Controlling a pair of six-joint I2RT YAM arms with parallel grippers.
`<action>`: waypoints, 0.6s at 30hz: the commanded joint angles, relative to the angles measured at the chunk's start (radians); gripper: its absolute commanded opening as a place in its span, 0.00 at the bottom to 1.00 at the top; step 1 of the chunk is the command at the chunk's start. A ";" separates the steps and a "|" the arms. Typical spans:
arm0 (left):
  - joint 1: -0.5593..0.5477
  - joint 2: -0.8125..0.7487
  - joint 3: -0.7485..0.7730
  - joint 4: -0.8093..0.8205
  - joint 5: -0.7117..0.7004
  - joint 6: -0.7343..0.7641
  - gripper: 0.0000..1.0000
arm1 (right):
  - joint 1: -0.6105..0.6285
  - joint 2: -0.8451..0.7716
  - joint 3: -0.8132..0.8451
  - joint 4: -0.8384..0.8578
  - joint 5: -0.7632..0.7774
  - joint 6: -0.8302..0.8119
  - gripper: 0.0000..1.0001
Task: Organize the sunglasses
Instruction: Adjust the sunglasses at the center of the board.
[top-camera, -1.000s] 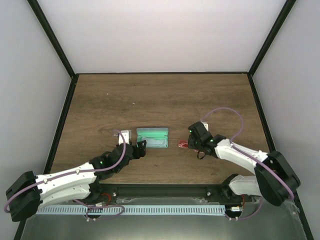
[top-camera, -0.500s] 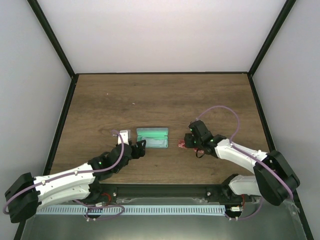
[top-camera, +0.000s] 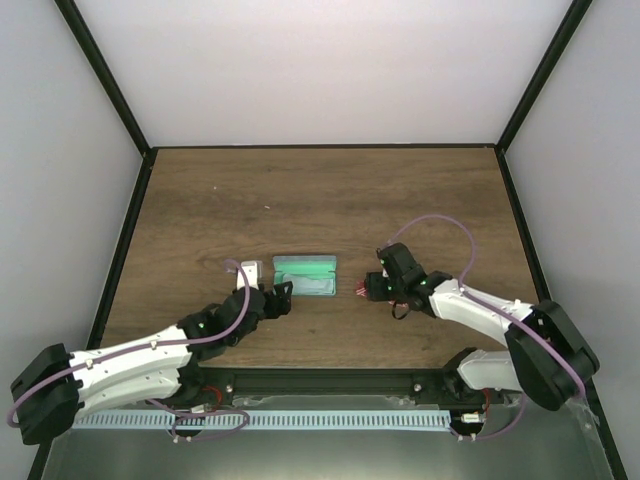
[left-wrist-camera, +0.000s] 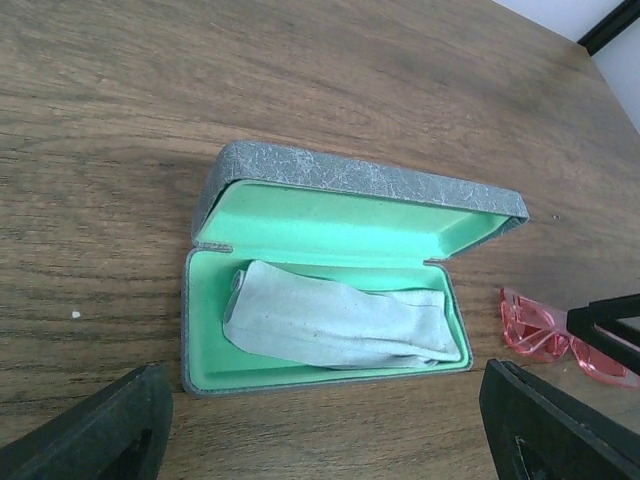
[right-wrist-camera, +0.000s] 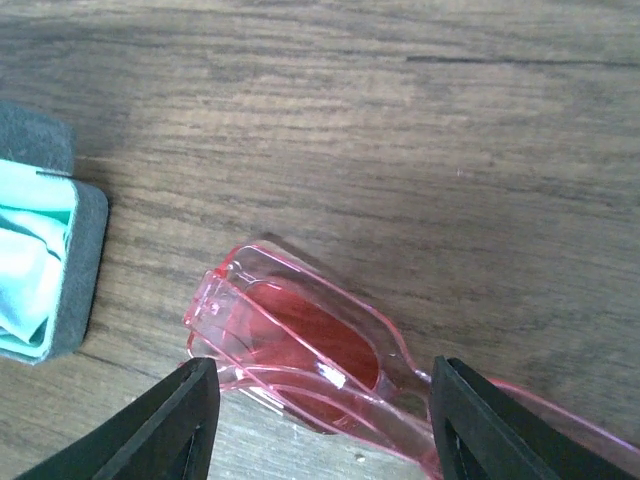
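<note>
The right tool (right-wrist-camera: 320, 410) hangs low over the wooden surface (top-camera: 300, 190) with its two dark fingers (right-wrist-camera: 195, 405) spread. The sunglasses (right-wrist-camera: 300, 340) lie flat on the wood right in the gap between them. They are a small pair with pink-red see-through lenses and a pale, glassy frame. One lens end pokes out ahead of the fingertips, and the rest runs back under the tool's far-side finger. I cannot tell from here whether either finger actually touches the frame, but the glasses look to be resting on the wood rather than pinched. Just off that tool's left side, a little ahead of it, sits the corner of the grey case (left-wrist-camera: 350, 180), close to the glasses but apart from them. The left tool (left-wrist-camera: 325, 420) hovers higher above the surface, fingers spread wide and gripping nothing. The case sits directly in front of it, roughly centred between its fingertips. The case is open, its lid tipped back away from the tool and showing a mint-green lining. A crumpled light blue cloth (left-wrist-camera: 340, 325) lies lengthwise in the bottom half. From this tool's side the sunglasses are ahead and off to the right, past the end of the case, partly covered by the other tool's fingertip.
</note>
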 joint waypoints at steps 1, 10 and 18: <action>0.004 -0.006 -0.001 -0.004 0.002 -0.011 0.86 | -0.006 -0.053 -0.037 -0.004 -0.042 0.004 0.60; 0.004 -0.030 -0.006 -0.020 -0.009 -0.016 0.86 | 0.033 -0.043 -0.054 -0.011 -0.074 0.010 0.60; 0.005 -0.032 -0.004 -0.021 -0.013 -0.015 0.86 | 0.079 -0.028 -0.043 -0.037 -0.039 0.026 0.51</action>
